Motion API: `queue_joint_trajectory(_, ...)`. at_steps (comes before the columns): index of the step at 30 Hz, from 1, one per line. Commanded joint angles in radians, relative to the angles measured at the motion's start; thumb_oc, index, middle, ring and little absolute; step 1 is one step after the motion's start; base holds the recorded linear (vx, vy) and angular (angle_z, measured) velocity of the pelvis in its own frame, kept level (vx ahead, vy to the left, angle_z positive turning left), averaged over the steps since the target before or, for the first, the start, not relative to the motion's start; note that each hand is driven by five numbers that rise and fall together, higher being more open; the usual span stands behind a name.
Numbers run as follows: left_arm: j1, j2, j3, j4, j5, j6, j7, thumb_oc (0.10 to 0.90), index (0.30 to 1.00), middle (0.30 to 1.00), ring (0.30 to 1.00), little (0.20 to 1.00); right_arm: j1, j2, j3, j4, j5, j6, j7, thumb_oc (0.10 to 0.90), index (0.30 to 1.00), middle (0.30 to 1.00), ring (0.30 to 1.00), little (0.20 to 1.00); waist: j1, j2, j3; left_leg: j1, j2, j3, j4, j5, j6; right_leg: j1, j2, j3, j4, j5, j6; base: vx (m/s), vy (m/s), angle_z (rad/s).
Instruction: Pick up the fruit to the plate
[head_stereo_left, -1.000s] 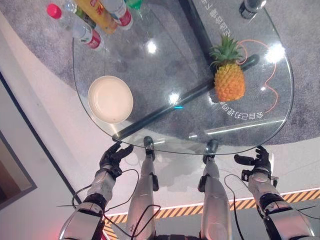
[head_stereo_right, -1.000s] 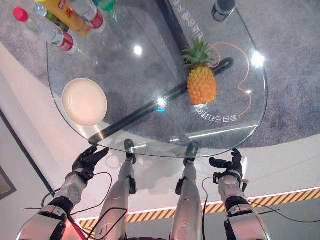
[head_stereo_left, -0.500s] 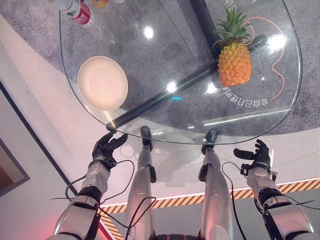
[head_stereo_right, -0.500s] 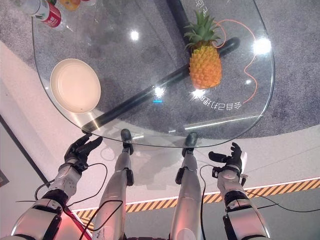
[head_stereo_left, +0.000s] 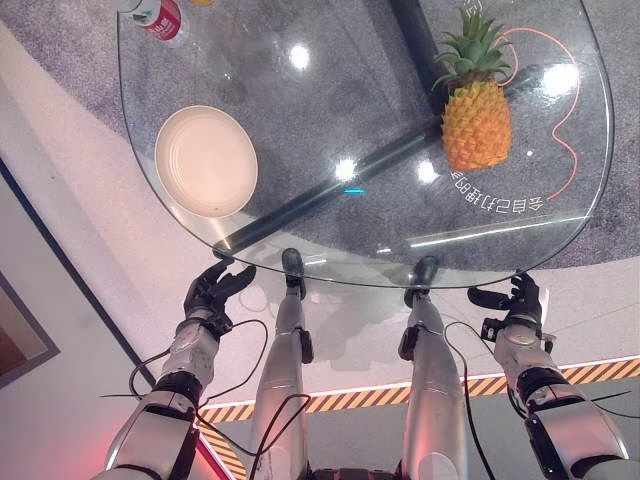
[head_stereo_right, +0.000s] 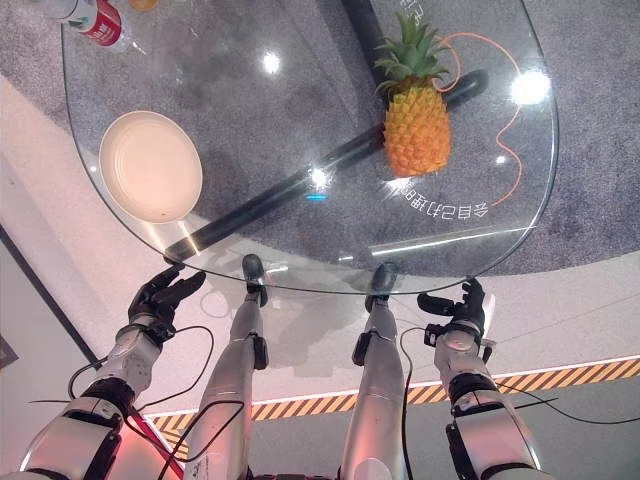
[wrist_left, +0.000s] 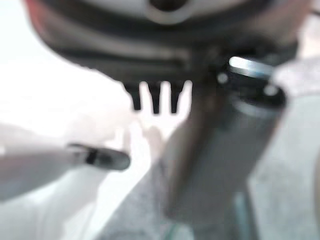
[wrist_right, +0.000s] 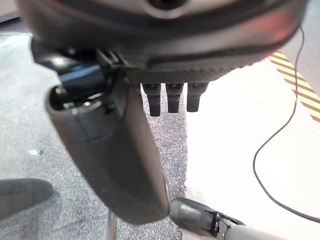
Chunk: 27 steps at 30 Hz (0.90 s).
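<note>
A rounded glass table (head_stereo_left: 250, 150) lies below the head camera, its near edge curving just beyond both hands, with a dark tube of its frame running under the glass from the near left toward the far right. The pineapple (head_stereo_left: 476, 118) stands on the right half of the table, leafy crown pointing far, its body over the far end of that dark tube and set back from the right edge by a strip of bare glass crossed by a thin orange line. The plate (head_stereo_left: 206, 161), pale and round, sits on the left half close to the left edge, nothing on it, and well apart from the pineapple; a broad stretch of bare glass lies between the two. At the far left corner a bottle with a red label (head_stereo_left: 160, 17) stands at the frame's top, near the table's far edge and away from the plate. The left hand (head_stereo_left: 215, 289) hangs below and just outside the near left rim of the glass, fingers loosely spread and holding nothing. The right hand (head_stereo_left: 515, 305) hangs off the near right rim, clear of the table, its fingers relaxed and thumb standing out to the side, also grasping nothing; its own wrist view shows the fingers straight with grey carpet and pale floor past them. A yellow-and-black striped line (head_stereo_left: 350, 398) runs across the floor nearest the robot.
</note>
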<state>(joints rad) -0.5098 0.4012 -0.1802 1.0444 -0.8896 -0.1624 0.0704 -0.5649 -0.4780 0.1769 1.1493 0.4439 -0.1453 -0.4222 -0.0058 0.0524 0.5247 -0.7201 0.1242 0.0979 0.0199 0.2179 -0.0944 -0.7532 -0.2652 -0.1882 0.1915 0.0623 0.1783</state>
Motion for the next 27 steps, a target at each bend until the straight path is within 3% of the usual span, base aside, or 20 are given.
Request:
queue_joint_trajectory(1,-0.005,0.060,0.027,0.059,-0.011,-0.017,0.023,0.800,0.900,0.900,0.900,0.900,0.012,-0.101,-0.017,-0.007,0.042,-0.029,-0.093,0.800,0.900,0.900,0.900,0.900,0.016,-0.025,-0.005,-0.018,0.031,-0.053,0.127,-0.106,-0.049,-0.053,-0.014,0.012,0.009,0.107,0.031,0.00,0.000,0.00)
queue_joint_trajectory(14,-0.015,0.095,0.014,0.078,-0.003,-0.008,-0.009,0.800,0.900,0.900,0.900,0.900,-0.033,-0.221,-0.106,0.086,0.134,0.015,-0.279,0.800,0.900,0.900,0.900,0.900,0.028,-0.042,-0.005,-0.012,0.033,-0.060,0.102,-0.093,-0.048,-0.039,-0.017,-0.008,-0.016,0.134,0.041,0.00,-0.008,0.00)
queue_joint_trajectory(25,-0.038,0.125,-0.003,0.091,-0.013,0.018,-0.021,0.800,0.900,0.900,0.900,0.900,-0.090,-0.315,-0.119,0.105,0.159,0.037,-0.402,0.800,0.900,0.900,0.900,0.900,0.032,-0.048,-0.005,0.000,0.025,-0.072,0.088,-0.093,-0.042,-0.022,-0.017,-0.014,-0.039,0.148,0.048,0.00,-0.015,0.03)
queue_joint_trajectory(27,-0.029,0.126,-0.008,0.089,-0.014,0.017,-0.025,0.800,0.900,0.900,0.900,0.900,-0.096,-0.337,-0.128,0.105,0.206,0.007,-0.449,0.800,0.900,0.900,0.900,0.900,0.036,-0.046,-0.005,0.016,0.029,-0.069,0.083,-0.100,-0.043,-0.007,-0.018,-0.021,-0.039,0.141,0.051,0.00,0.000,0.00)
